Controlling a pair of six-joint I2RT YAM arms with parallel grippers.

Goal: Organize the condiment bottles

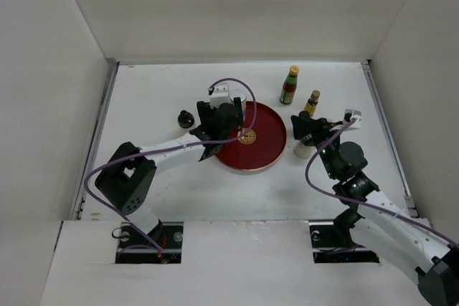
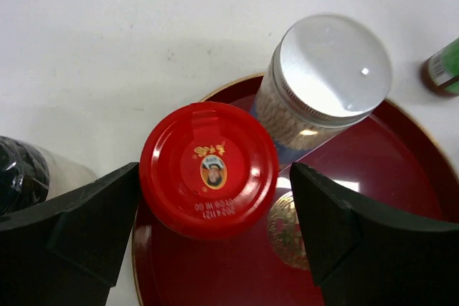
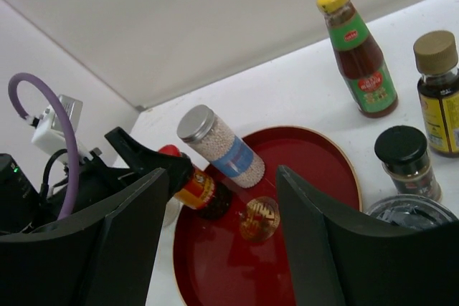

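Note:
The red-lidded jar (image 2: 208, 170) stands on the left side of the round red tray (image 2: 401, 177), and my left gripper (image 2: 215, 177) is open around it; its left finger is at the lid's edge and its right finger stands off it. Just behind it on the tray is the silver-lidded jar (image 2: 333, 66) of white beads. My right gripper (image 3: 222, 177) hangs open and empty just past the tray's right rim. To the right of the tray stand the red sauce bottle (image 1: 290, 85), the slim yellow-labelled bottle (image 1: 312, 103) and a small black-capped jar (image 3: 405, 163).
Another black-capped bottle (image 1: 186, 118) stands on the table left of the tray (image 1: 269, 141). A clear-topped jar (image 3: 409, 213) sits close under my right arm, by the tray's right rim. White walls close in the table on three sides.

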